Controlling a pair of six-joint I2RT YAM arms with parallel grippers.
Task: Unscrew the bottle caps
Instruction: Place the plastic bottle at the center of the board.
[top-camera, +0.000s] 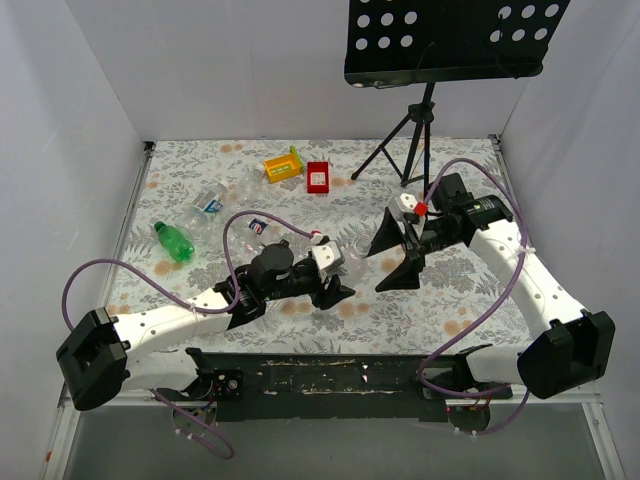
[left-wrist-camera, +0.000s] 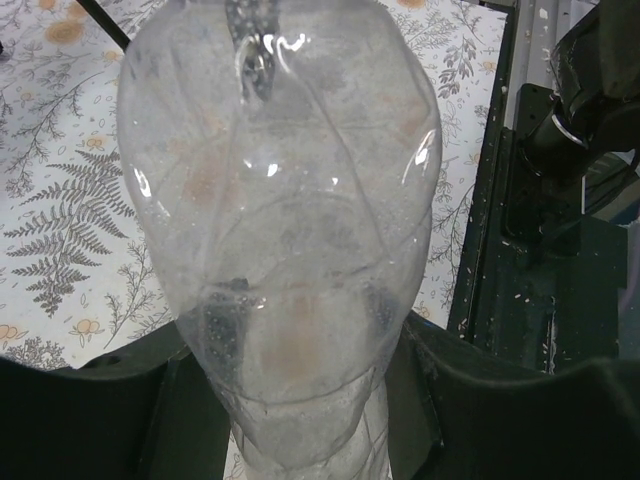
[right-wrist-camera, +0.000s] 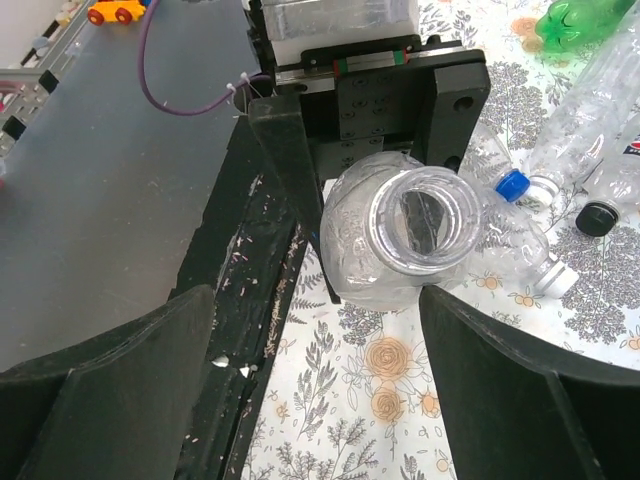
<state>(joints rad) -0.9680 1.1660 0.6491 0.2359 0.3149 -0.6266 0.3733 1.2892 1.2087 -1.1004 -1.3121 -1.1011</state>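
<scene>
A clear bottle (left-wrist-camera: 280, 230), crinkled and speckled with droplets, fills most of the view. Its narrower lower part sits between the two dark fingers (left-wrist-camera: 100, 420) of the left pincer (left-wrist-camera: 300, 400), which press against it from either side. Behind the bottle and to its left lies the fern-and-flower patterned worktop (left-wrist-camera: 60, 200), and to the bottle's right stands a black, scuffed metal base (left-wrist-camera: 520, 260).

You have three caps in the right wrist view, each screwed onto a clear bottle lying on its side: a blue cap (right-wrist-camera: 511, 185), a black cap (right-wrist-camera: 598, 218) just to its right, and a whitish cap (right-wrist-camera: 560, 281) nearer the camera. The raised bottle (right-wrist-camera: 420, 235) beside them has an open mouth.
</scene>
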